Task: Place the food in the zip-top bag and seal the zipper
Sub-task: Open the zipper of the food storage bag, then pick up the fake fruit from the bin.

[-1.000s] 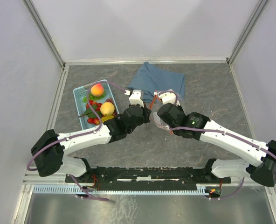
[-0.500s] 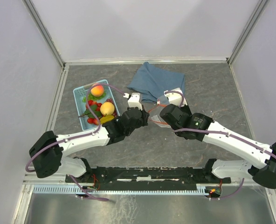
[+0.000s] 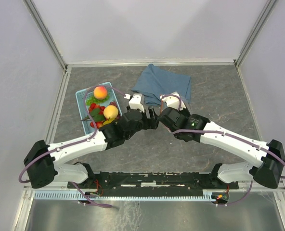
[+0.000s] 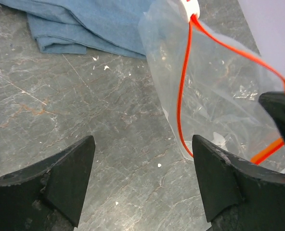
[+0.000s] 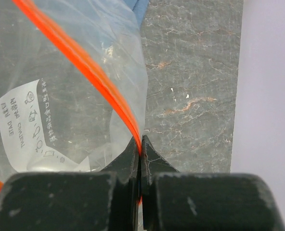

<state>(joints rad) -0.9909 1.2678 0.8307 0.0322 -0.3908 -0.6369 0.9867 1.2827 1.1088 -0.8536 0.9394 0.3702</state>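
The clear zip-top bag (image 4: 219, 91) hangs above the grey table, its red-orange zipper (image 4: 183, 96) running down from a white slider (image 4: 189, 6). My right gripper (image 5: 140, 147) is shut on the zipper strip (image 5: 84, 67) at one end of the bag's (image 5: 60, 86) mouth. My left gripper (image 4: 142, 163) stands open just left of the bag with only bare table between its fingers (image 4: 68, 178). The food lies in the light blue basket (image 3: 82, 96): a peach, a yellow pear, strawberries (image 3: 95, 107) and a banana (image 3: 108, 121). In the top view the bag is mostly hidden between the two wrists.
A folded blue cloth (image 3: 161, 84) lies on the table behind the bag, also in the left wrist view (image 4: 94, 24). The right gripper's dark finger (image 4: 279, 110) shows at the right edge of the left wrist view. Grey walls enclose the table.
My left gripper has opened and let go of the bag. My right gripper has shut on the zipper strip. My left wrist has shifted slightly left.
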